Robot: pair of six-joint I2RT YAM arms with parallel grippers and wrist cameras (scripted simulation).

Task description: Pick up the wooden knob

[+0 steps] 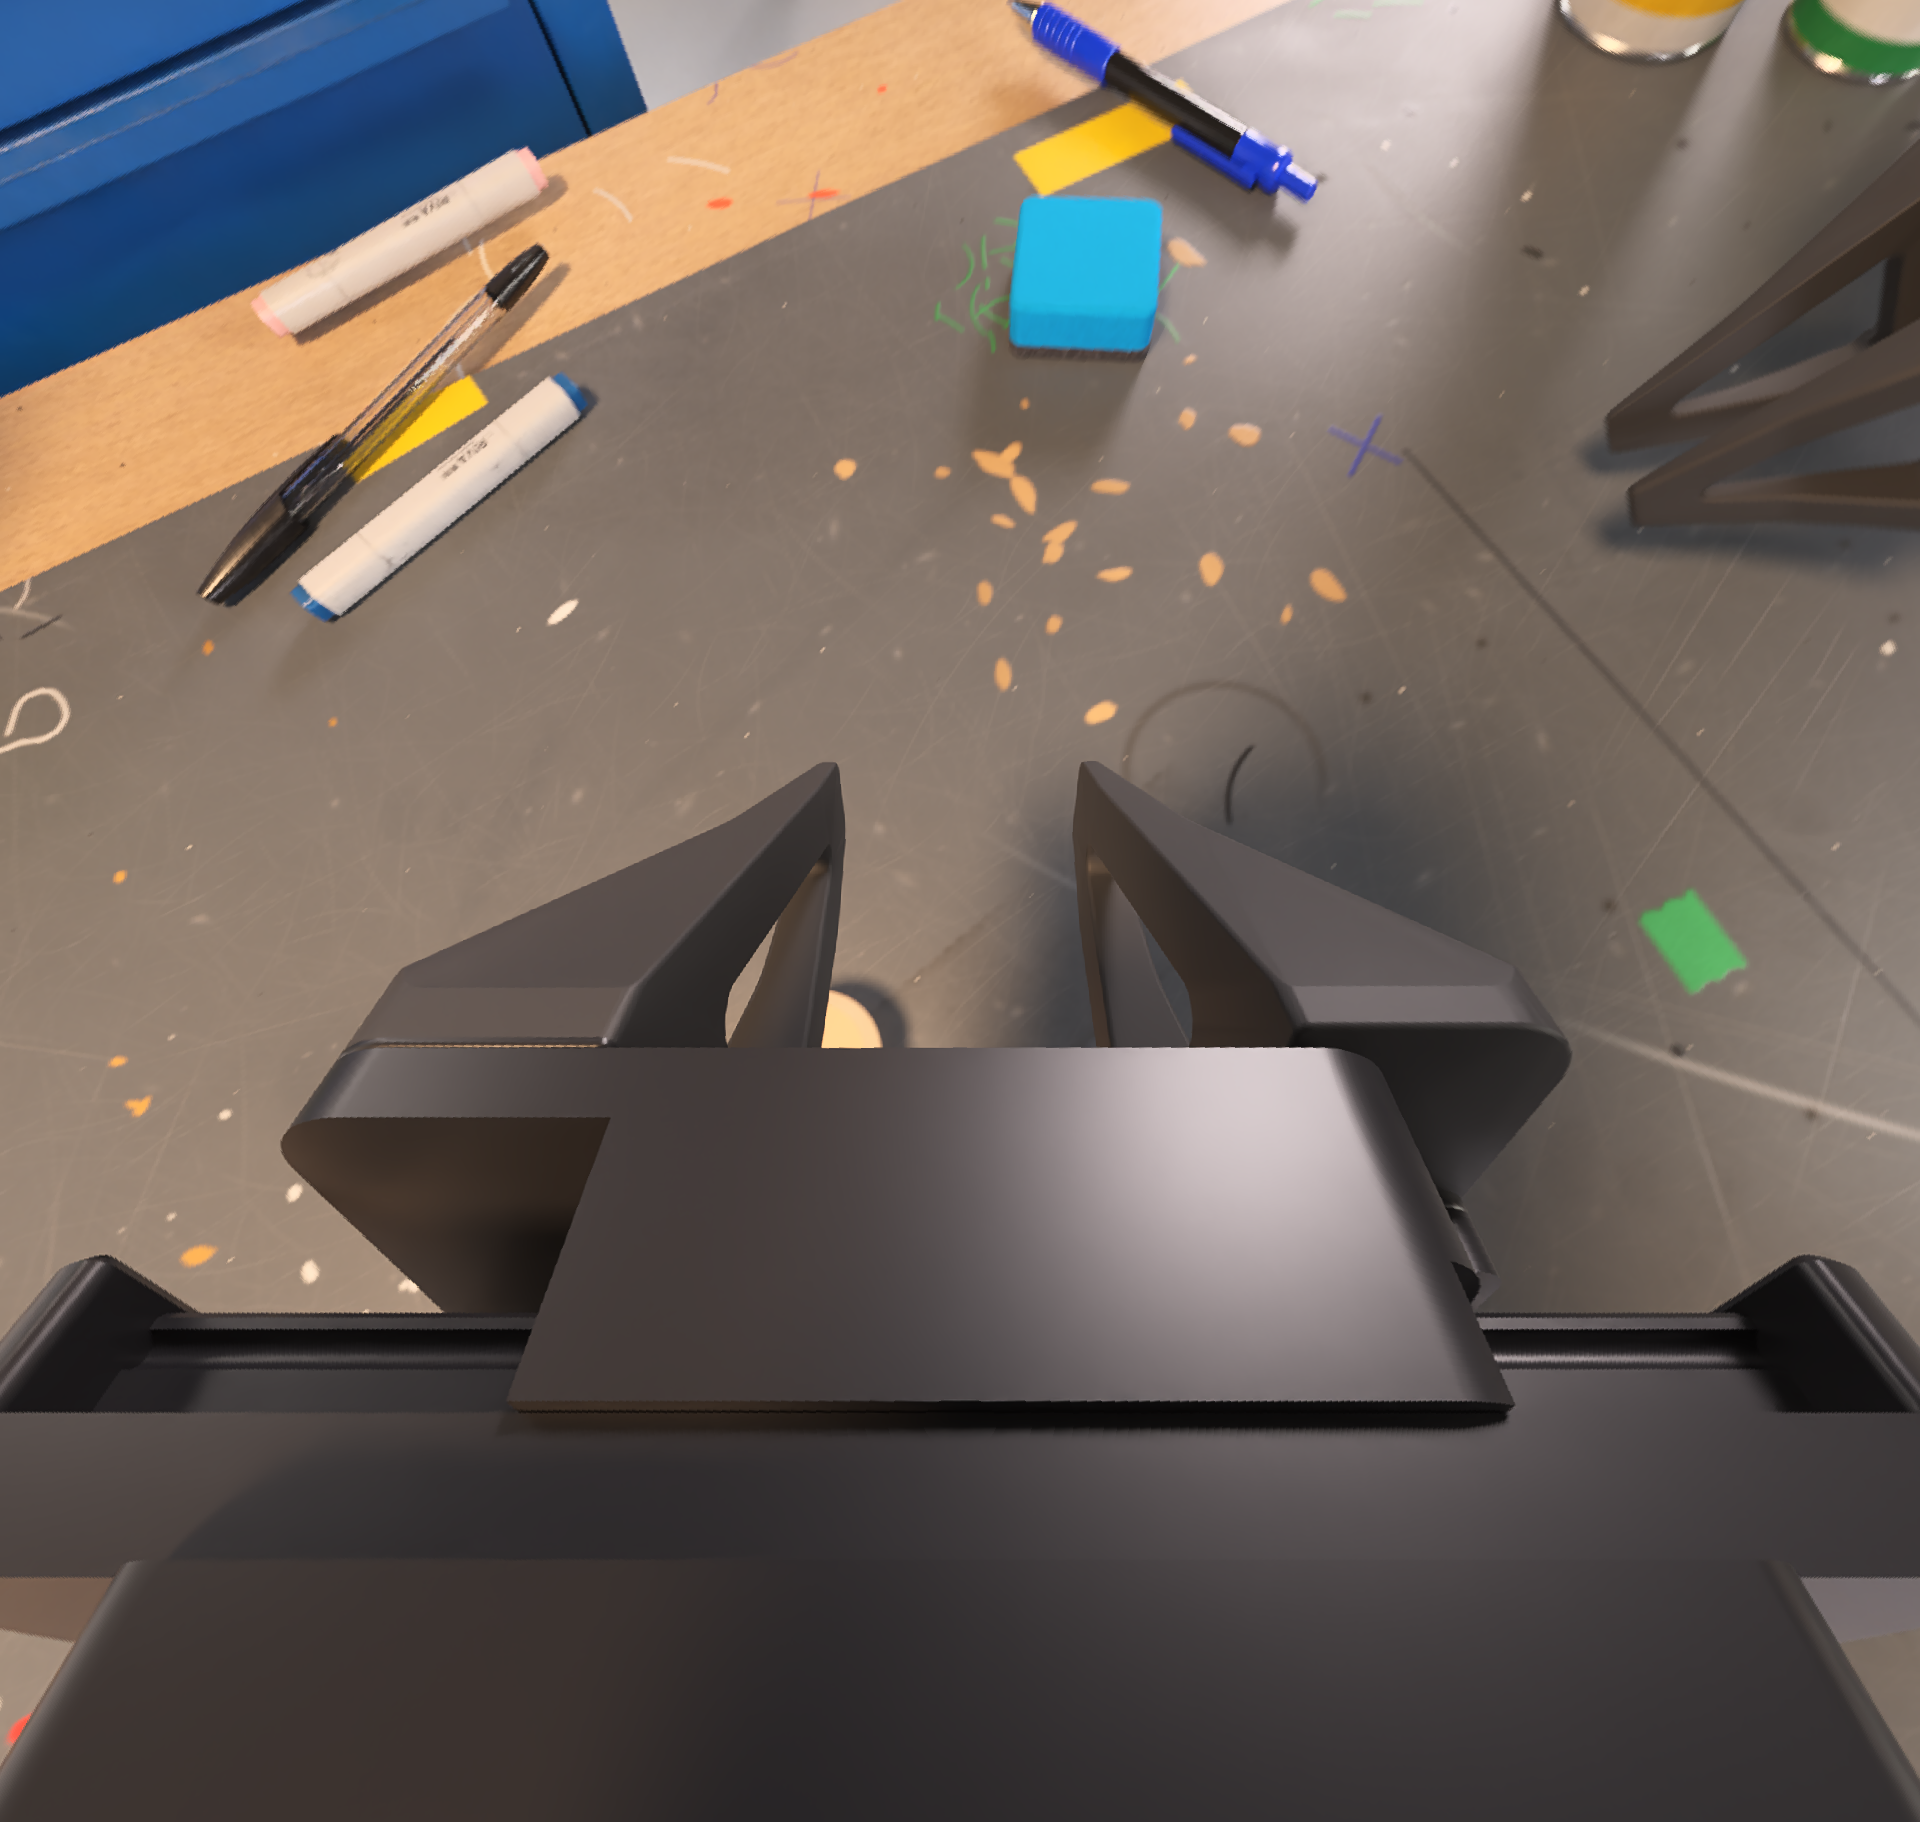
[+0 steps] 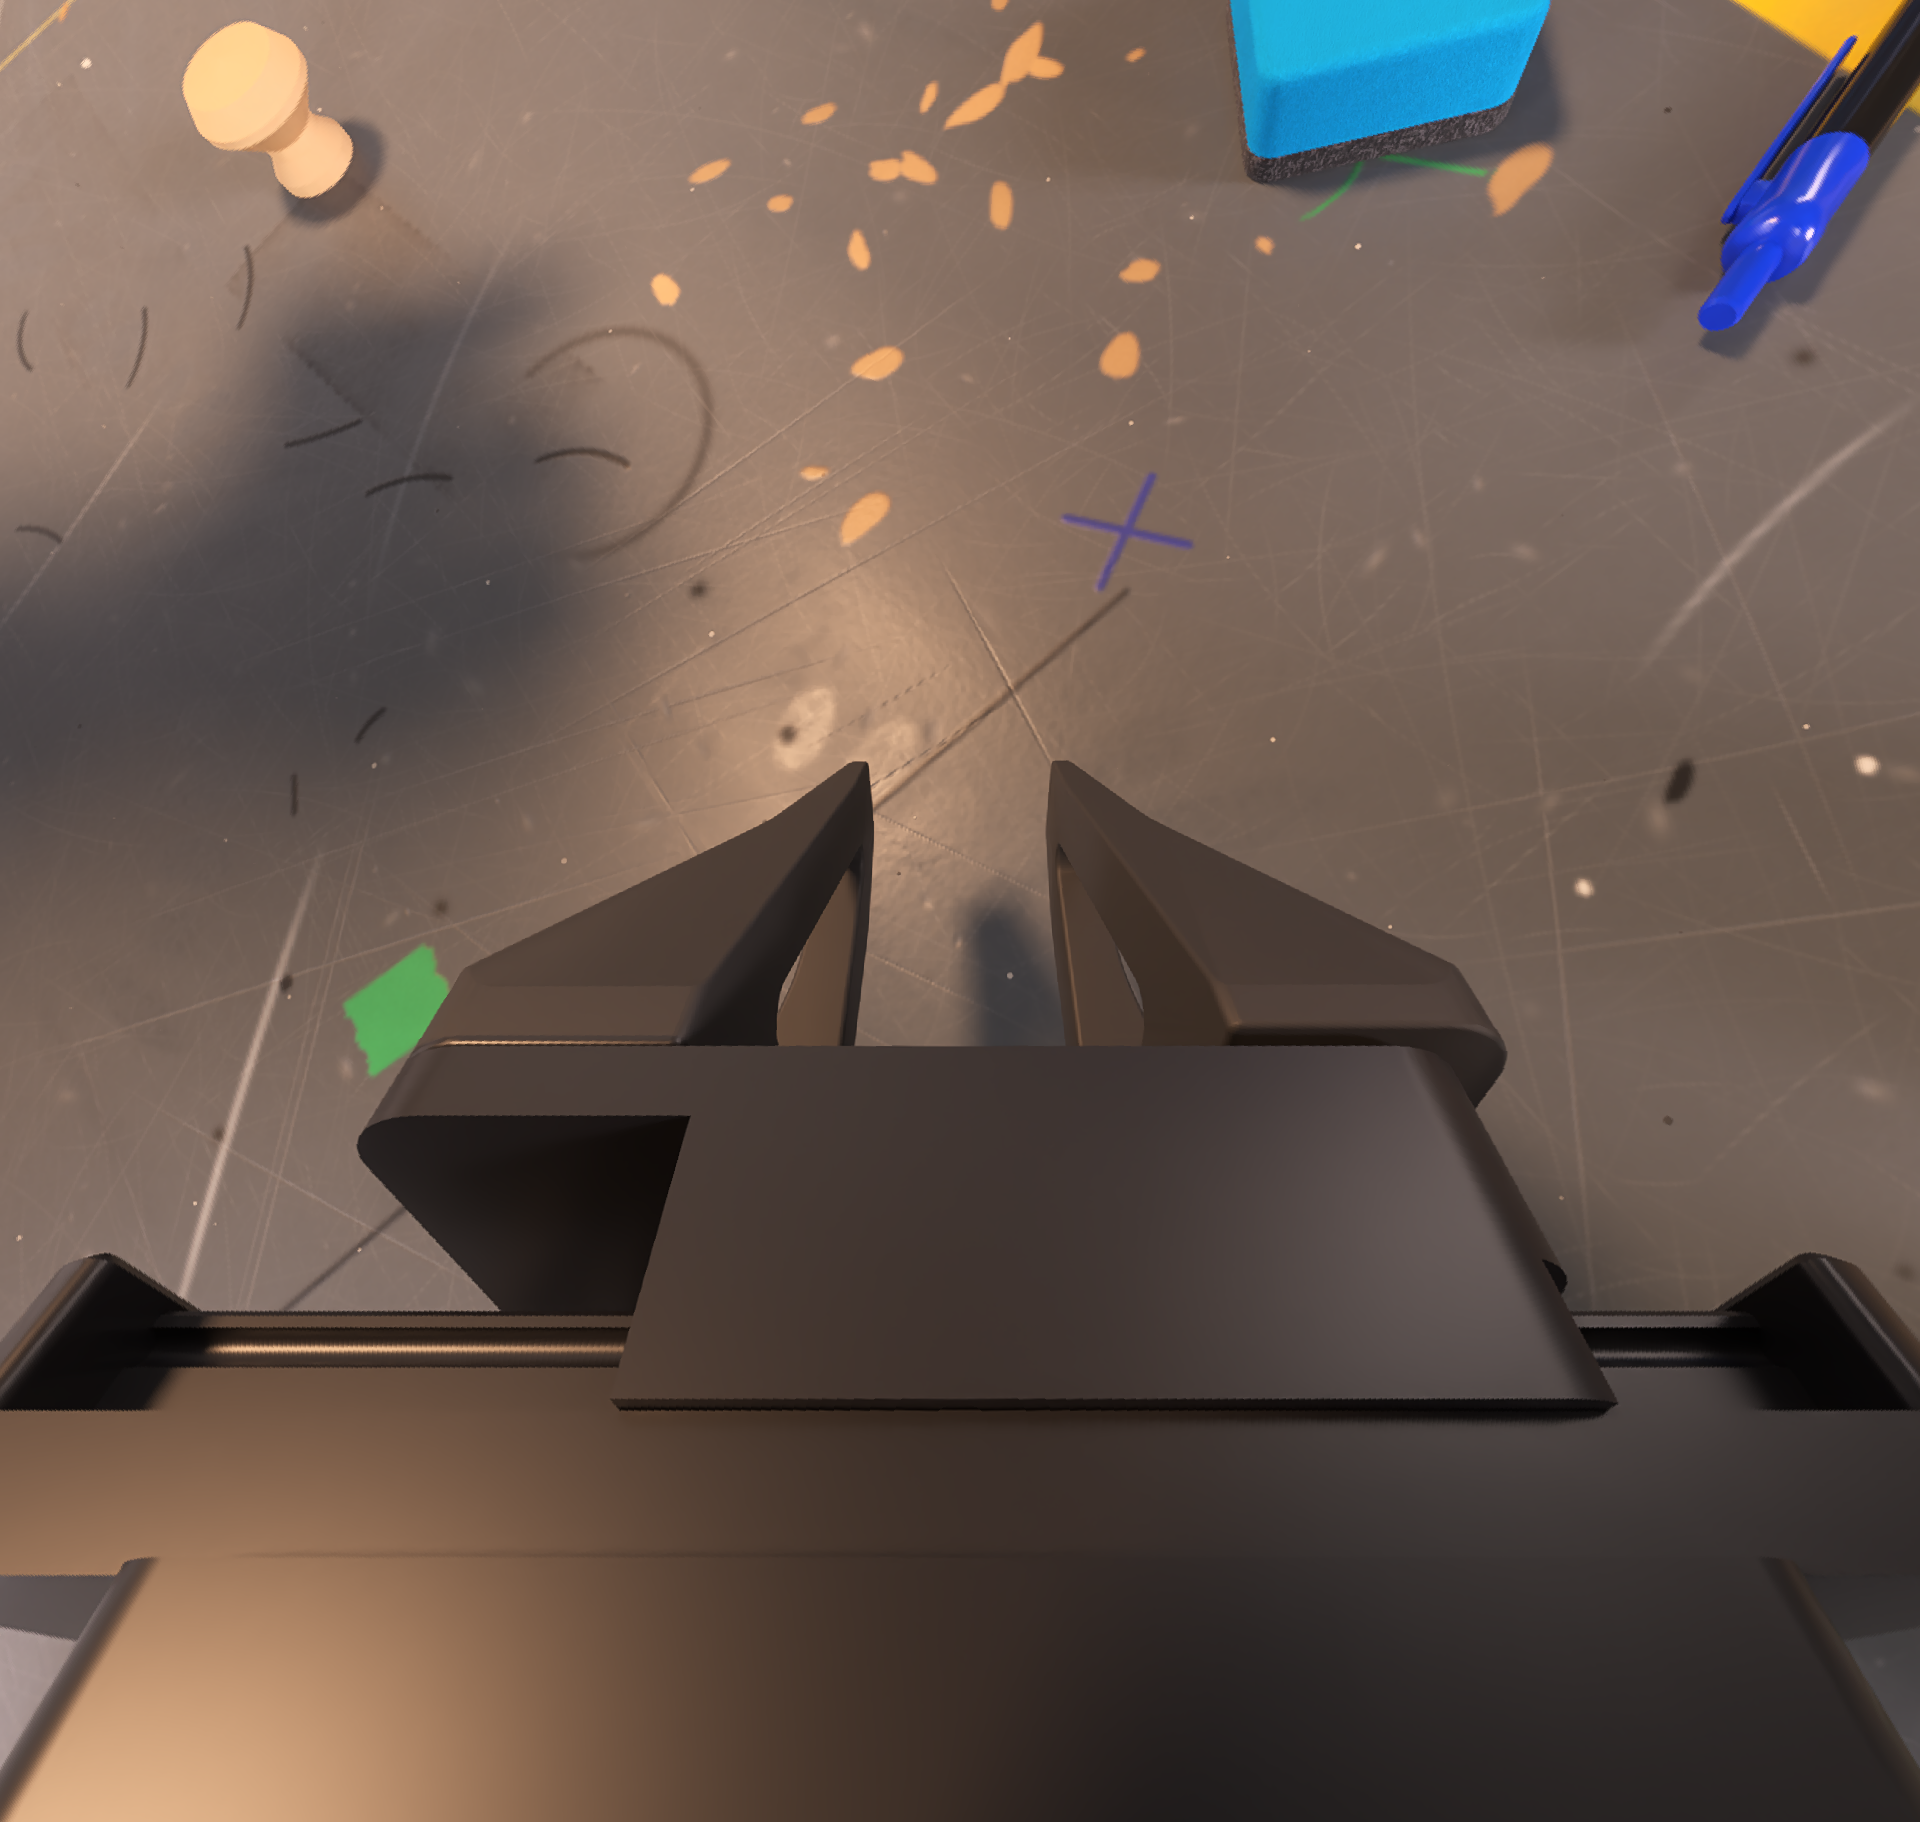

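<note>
The left gripper [image 1: 958, 806] is hovering with fingers spread, empty, above the wooden knob [image 1: 854, 1022] standing on the grey counter [image 1: 727, 692]. The right gripper [image 2: 958, 806] is also gaping, holding nothing.

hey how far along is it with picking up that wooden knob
Done: the left gripper has its fingers open above the wooden knob, which peeks out low between them. In hand: nothing is grasped; the right wrist view shows the knob standing on the grey mat. Left: lower, close and lift. The right gripper is open, off to the side.
</note>
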